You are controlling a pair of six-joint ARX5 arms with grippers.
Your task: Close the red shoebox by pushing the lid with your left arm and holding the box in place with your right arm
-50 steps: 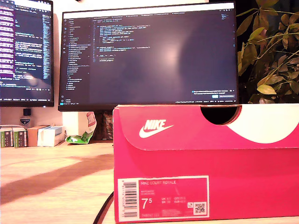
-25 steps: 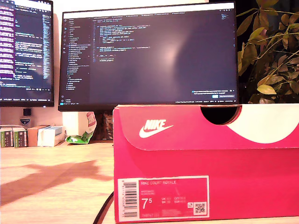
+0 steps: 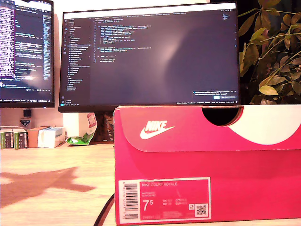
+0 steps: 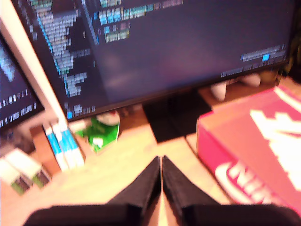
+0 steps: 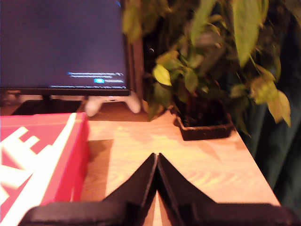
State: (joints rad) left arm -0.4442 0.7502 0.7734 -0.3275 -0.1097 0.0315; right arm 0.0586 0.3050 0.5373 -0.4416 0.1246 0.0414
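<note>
The arm's shadow (image 3: 40, 184) on the desk (image 3: 56, 160) has shifted; box lid already down. My first claw (image 4: 161, 162) and second claw (image 5: 156, 157), both pinched together, flank the red shoebox (image 3: 207, 162) between them.

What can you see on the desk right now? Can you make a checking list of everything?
Surface: wooden desk, with a shadow lying on it.
Job's things: red shoebox, lid down flat, white label on its near end.
Clutter: small boxes and a green packet at the exterior view's left.
Grippers: my first tool shut, above the desk beside the shoebox; my second tool shut, above bare desk on the shoebox's other side. Neither touches it.
Cables: a dark cable by the box's near corner.
Surroundings: two monitors showing code, and a leafy plant in a dark pot.
</note>
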